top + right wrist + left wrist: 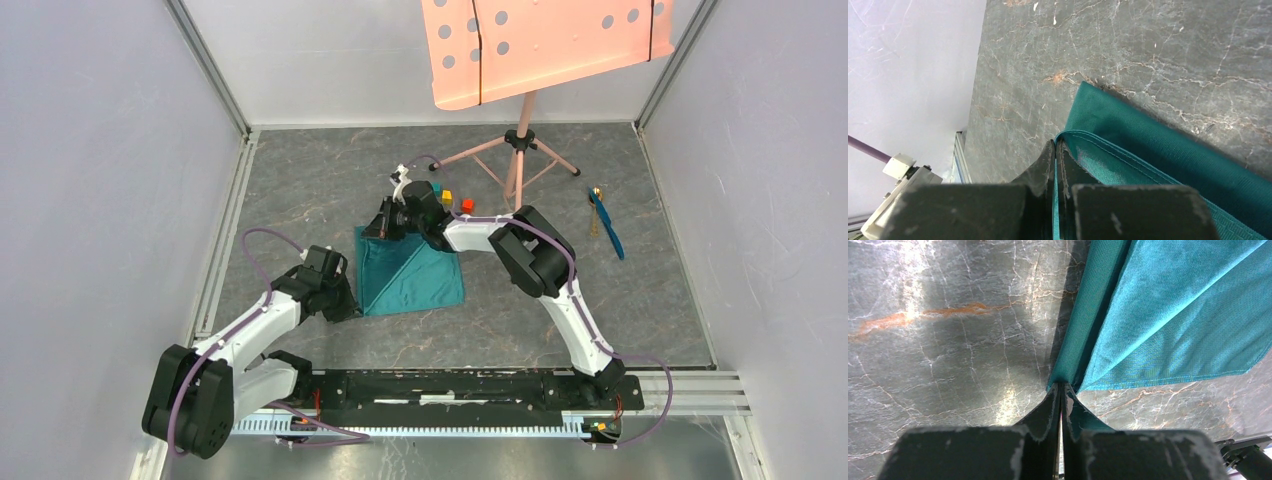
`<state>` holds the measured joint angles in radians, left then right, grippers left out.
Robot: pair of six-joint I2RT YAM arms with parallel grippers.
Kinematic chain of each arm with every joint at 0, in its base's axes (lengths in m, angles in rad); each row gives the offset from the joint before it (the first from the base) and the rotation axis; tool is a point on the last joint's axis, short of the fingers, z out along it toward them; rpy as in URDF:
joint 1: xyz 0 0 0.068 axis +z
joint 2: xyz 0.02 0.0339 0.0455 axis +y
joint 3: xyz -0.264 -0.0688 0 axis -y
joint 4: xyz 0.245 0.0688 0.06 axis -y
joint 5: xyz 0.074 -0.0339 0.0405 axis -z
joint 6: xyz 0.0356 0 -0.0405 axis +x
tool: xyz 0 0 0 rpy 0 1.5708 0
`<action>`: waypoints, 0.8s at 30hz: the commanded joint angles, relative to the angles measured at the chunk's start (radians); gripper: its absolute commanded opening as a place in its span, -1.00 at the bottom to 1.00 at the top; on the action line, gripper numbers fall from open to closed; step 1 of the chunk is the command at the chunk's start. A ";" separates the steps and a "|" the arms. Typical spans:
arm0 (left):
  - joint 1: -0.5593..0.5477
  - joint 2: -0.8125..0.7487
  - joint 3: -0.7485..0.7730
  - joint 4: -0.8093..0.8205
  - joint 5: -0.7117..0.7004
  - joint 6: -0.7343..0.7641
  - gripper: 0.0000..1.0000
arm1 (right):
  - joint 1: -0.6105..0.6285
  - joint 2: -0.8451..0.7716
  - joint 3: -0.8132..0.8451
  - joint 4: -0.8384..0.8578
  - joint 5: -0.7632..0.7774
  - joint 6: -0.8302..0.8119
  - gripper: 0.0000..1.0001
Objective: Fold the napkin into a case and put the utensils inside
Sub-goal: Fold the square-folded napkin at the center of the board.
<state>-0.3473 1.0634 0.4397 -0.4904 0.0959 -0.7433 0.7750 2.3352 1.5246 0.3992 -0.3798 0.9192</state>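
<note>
My left end effector (1062, 389) is pinched closed on the near-left corner of the teal napkin (415, 275). My right end effector (1055, 146) is clamped tight on its far-left corner. The napkin lies partly folded on the surface (300, 190), and the utensils (606, 228) are well apart to its right.

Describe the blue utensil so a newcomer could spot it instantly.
Start at the pink music stand at the back. Right of its tripod lies the blue utensil, thin and bright blue, unlike the golden-brown spoon beside it.

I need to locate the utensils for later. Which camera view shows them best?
The top external view: the utensils lie on the table at the picture's right, apart from the napkin. Both wrist views show napkin cloth and table, but no utensils.
</note>
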 commanded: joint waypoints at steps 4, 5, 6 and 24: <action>-0.003 -0.012 -0.008 0.009 -0.024 -0.027 -0.89 | -0.011 0.031 0.071 0.007 0.019 -0.020 -1.00; -0.003 -0.013 -0.007 0.009 -0.024 -0.027 -0.89 | -0.010 0.034 0.076 0.004 0.019 -0.022 -1.00; -0.003 -0.015 -0.004 0.009 -0.022 -0.027 -0.88 | -0.010 0.036 0.077 0.005 0.019 -0.022 -1.00; -0.002 -0.199 0.199 -0.179 -0.051 -0.017 0.17 | -0.019 -0.109 0.205 -0.259 -0.064 -0.346 0.06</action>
<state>-0.3473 0.8852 0.5755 -0.6430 0.0559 -0.7444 0.7628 2.3631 1.6848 0.2817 -0.4122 0.7956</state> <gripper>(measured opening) 0.476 0.465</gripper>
